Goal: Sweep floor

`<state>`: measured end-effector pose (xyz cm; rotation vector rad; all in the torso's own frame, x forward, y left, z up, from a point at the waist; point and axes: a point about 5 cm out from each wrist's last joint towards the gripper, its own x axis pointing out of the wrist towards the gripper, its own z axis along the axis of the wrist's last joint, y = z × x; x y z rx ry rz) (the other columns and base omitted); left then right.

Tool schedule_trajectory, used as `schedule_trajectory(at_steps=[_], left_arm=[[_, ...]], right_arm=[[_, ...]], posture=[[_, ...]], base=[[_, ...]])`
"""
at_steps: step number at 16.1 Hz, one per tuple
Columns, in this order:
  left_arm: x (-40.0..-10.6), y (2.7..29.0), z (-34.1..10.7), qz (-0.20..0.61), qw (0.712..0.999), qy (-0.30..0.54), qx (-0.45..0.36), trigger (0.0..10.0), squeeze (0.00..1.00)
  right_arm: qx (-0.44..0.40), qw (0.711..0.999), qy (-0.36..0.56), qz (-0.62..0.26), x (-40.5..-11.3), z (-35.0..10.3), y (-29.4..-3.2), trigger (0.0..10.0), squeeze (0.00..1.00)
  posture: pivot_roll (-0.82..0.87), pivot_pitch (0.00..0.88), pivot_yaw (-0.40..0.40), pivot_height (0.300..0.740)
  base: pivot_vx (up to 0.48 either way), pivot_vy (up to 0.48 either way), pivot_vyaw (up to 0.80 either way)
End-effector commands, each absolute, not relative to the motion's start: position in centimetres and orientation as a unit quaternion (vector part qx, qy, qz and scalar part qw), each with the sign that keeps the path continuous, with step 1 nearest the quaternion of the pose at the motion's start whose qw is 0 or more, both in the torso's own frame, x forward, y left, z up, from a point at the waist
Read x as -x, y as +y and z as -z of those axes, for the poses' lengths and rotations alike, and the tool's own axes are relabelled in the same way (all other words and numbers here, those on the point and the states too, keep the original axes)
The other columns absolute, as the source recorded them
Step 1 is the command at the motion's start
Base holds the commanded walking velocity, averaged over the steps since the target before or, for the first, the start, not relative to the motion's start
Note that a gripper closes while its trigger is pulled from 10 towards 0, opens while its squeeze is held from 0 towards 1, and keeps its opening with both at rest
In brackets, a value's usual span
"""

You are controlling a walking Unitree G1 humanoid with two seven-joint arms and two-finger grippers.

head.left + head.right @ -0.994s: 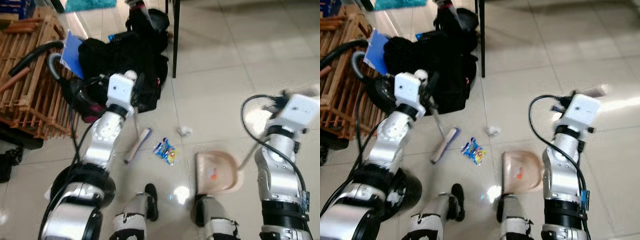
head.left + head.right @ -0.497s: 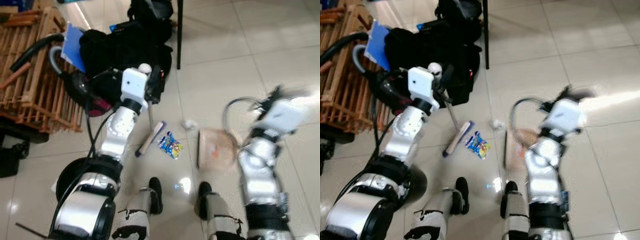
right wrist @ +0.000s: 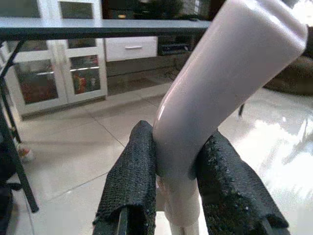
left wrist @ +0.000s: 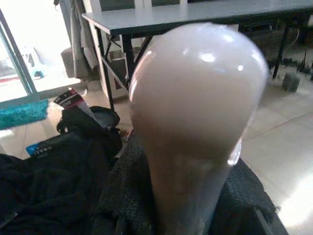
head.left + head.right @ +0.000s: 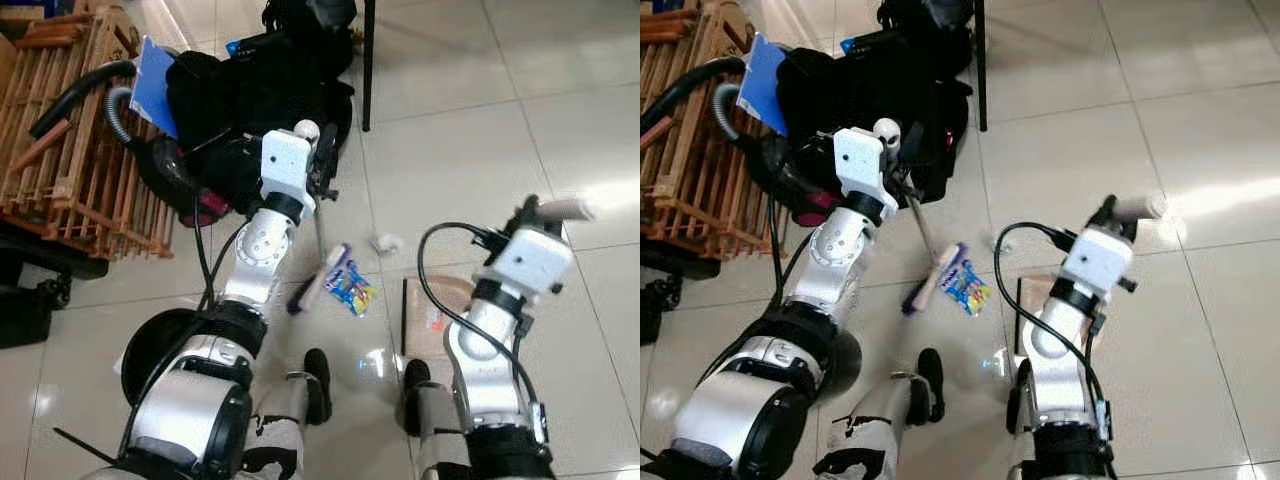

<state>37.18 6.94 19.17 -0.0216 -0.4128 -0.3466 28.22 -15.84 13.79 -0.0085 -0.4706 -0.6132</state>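
Left fingers (image 4: 122,196) clamped on pale broom handle (image 4: 195,122), right fingers (image 3: 142,186) on beige plastic dustpan (image 5: 432,312) handle; risk of flicking colourful crinkled wrapper (image 5: 350,289) past the pan.

You have a pale beige tiled floor (image 5: 450,140) with thin grey grout lines. On it the snack wrapper (image 5: 351,287) is blue with yellow and red print. Just beside the wrapper, the broom head (image 5: 322,280) looks whitish with a purple-blue edge, though blur makes that uncertain; its handle (image 4: 195,127) is glossy cream-white between black textured fingers (image 4: 122,196). The dustpan (image 5: 432,315), near the wrapper, is tan with an orange mark; its handle (image 3: 215,93) is off-white. Beyond the wrapper lie black bags (image 5: 250,90), a blue folder (image 5: 155,85) and a brown wooden crate (image 5: 60,150).
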Motion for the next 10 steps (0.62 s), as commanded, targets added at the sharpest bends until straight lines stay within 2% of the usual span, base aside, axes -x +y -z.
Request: schedule_trajectory(at_steps=[1, 5, 7, 10], left_arm=[[-37.1, 6.4, -19.0, 0.174, 0.963, -0.197, 0.058, 10.0, 0.00], [-37.3, 6.0, -19.5, 0.161, 0.962, -0.193, 0.108, 10.0, 0.00], [-37.9, 6.3, -20.2, 0.132, 0.962, -0.193, 0.143, 10.0, 0.00], [-38.9, 7.2, -21.8, 0.086, 0.956, -0.198, 0.199, 10.0, 0.00]], right_arm=[[-0.043, 0.935, -0.190, 0.295, -27.7, -12.0, -14.9, 10.0, 0.00], [-0.048, 0.939, -0.192, 0.282, -27.6, -11.9, -14.2, 10.0, 0.00], [-0.063, 0.948, -0.187, 0.248, -27.6, -11.8, -12.5, 10.0, 0.00], [-0.086, 0.951, -0.182, 0.236, -27.4, -11.9, -11.5, 10.0, 0.00]], posture=[[0.14, 0.453, 0.198, 0.740], [0.13, 0.453, 0.198, 0.740], [0.12, 0.446, 0.196, 0.740], [0.09, 0.430, 0.186, 0.740]], base=[[0.000, 0.000, 0.00], [0.000, 0.000, 0.00], [0.000, 0.000, 0.00], [0.000, 0.000, 0.00]])
